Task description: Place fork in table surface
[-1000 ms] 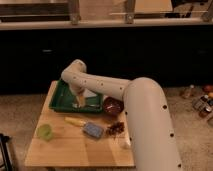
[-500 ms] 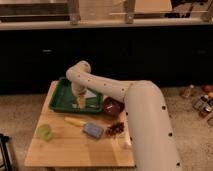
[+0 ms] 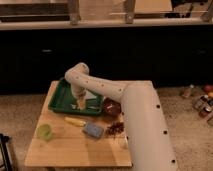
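Item 1, table surface (image 3: 65, 150): pale tan planked top filling the lower left of your camera view, with dark cabinets behind it and speckled floor around it.

Item 2, green tray (image 3: 59, 101): dark green rectangle lying flat on the far left part of the table, its near edge facing you.

Item 3, arm (image 3: 145, 125): thick white limb rising from the lower right, bending over the table and reaching left to an elbow above the tray, then turning down.

Item 4, gripper (image 3: 80, 104): you will find it at the end of the arm, lowered into the tray close to its near rim. Its tip reads yellowish.

Item 5, fork (image 3: 93, 106): a thin pale sliver lying in the tray just right of the gripper looks like it; it is too faint for you to confirm, and contact with the gripper cannot be told.

Item 6, yellow elongated item (image 3: 75, 121): lying on the wood just in front of the tray.

Item 7, blue-grey block (image 3: 93, 130): near the yellow item, to its right.

Item 8, green cup (image 3: 44, 131): on the left part of the table, well apart from the block.

Item 9, dark red round object (image 3: 111, 107): beside the tray's right end.

Item 10, dark reddish cluster (image 3: 116, 129): on the wood by the arm
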Available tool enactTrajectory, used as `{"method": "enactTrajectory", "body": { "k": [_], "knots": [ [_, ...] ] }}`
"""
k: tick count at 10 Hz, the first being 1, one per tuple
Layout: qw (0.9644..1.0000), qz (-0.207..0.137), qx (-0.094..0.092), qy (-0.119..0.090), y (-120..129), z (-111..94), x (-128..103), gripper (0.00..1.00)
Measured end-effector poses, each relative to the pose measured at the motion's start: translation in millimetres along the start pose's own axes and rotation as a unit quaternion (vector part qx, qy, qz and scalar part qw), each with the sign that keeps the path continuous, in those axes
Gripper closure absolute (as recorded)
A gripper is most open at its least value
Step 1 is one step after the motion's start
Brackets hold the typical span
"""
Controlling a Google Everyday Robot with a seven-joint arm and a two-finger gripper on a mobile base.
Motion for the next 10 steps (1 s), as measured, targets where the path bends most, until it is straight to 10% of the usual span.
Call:
{"method": "enactTrajectory", "body": {
  "k": [10],
  "knots": [
    [0.9994, -0.031, -0.012, -0.001, -3.6, 26.1, -0.9, 0.20]
  ]
}}
